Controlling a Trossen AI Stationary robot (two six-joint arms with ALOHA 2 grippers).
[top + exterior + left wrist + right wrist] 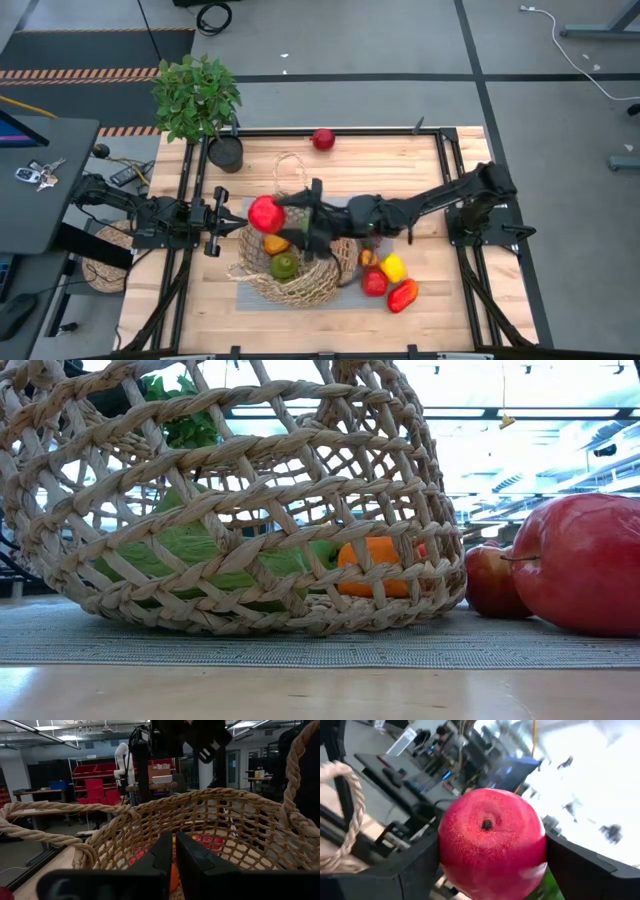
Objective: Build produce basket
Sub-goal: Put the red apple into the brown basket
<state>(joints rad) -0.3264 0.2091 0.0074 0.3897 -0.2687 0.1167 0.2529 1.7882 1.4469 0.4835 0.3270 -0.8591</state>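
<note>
basket (290, 275) mouth open above, handle (288, 170) arching beside, far tabletop (380, 160) free

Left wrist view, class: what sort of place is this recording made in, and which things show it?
Probably a workshop or robotics lab. Behind the wicker basket stand shelves of red storage bins, a white robot arm on a workbench, and bare ceiling ducting with strip lights.

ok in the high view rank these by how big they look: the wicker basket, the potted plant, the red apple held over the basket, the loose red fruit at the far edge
1. wicker basket
2. potted plant, not far behind the basket
3. held red apple, raised toward the camera, so it may look oversized
4. loose red fruit
</note>
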